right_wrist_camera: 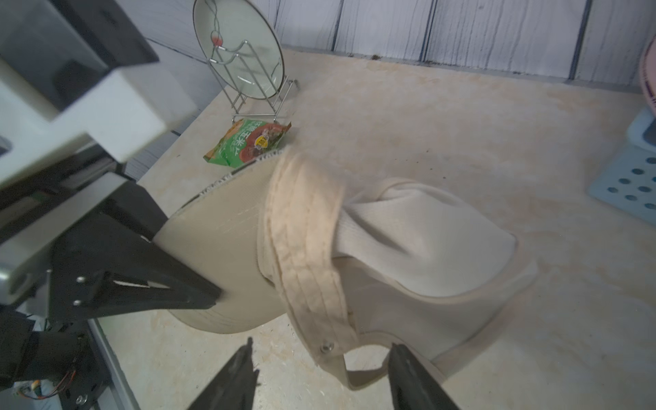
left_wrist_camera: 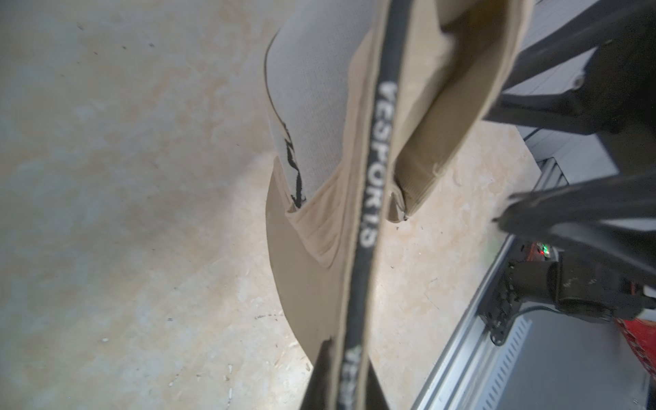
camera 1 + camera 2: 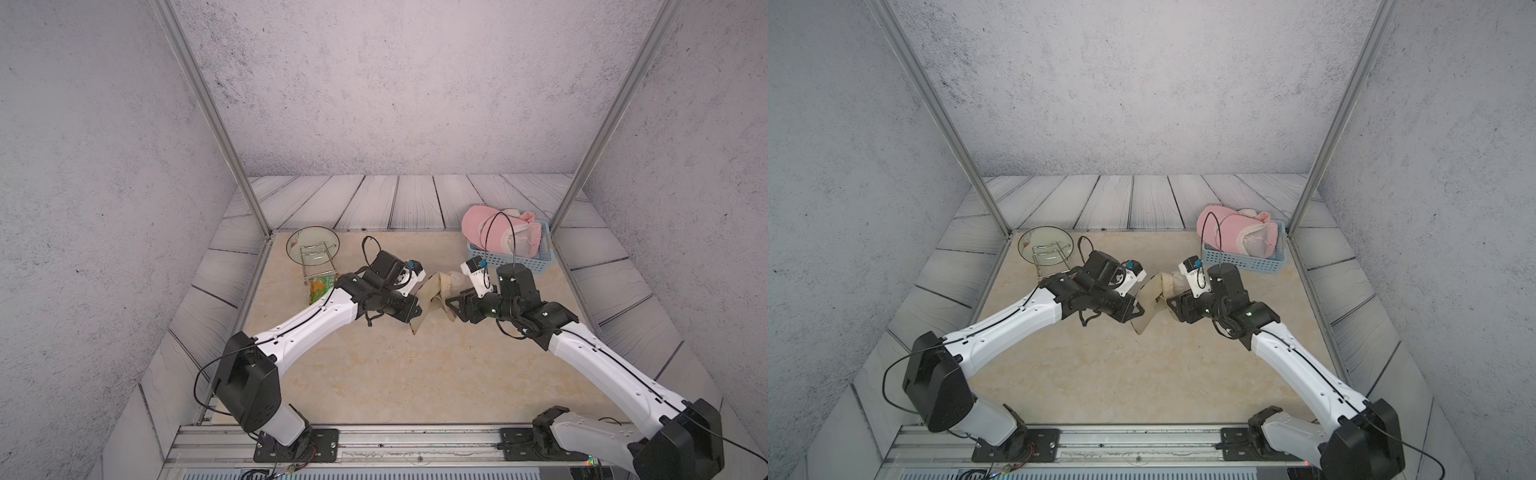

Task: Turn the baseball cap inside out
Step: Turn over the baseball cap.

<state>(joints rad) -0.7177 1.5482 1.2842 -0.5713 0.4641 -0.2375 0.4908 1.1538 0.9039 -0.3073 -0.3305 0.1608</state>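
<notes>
Left end effector (image 2: 344, 383) is clamped on the brim (image 1: 220, 255) edge of the baseball cap (image 3: 436, 286), right at the black printed trim. The right end effector (image 1: 323, 355) has its jaws apart, straddling the back strap (image 1: 362, 376) without pinching it as far as I can see. Cap hangs between the two arms over mid-bench (image 3: 395, 374); I can't tell whether the lower brim corner touches the surface. White lining (image 1: 419, 241) already bulges out past the sweatband (image 1: 305, 227), so I judge the crown partly flipped. Handling: it's light, and the crown is floppy cloth that will fold and slide rather than push. The brim is the only stiff part, so it's the right anchor. I'd take the next hold on the sweatband or strap seam, where the fabric is doubled. The thin lining would likely stretch or slip out of the pads.
</notes>
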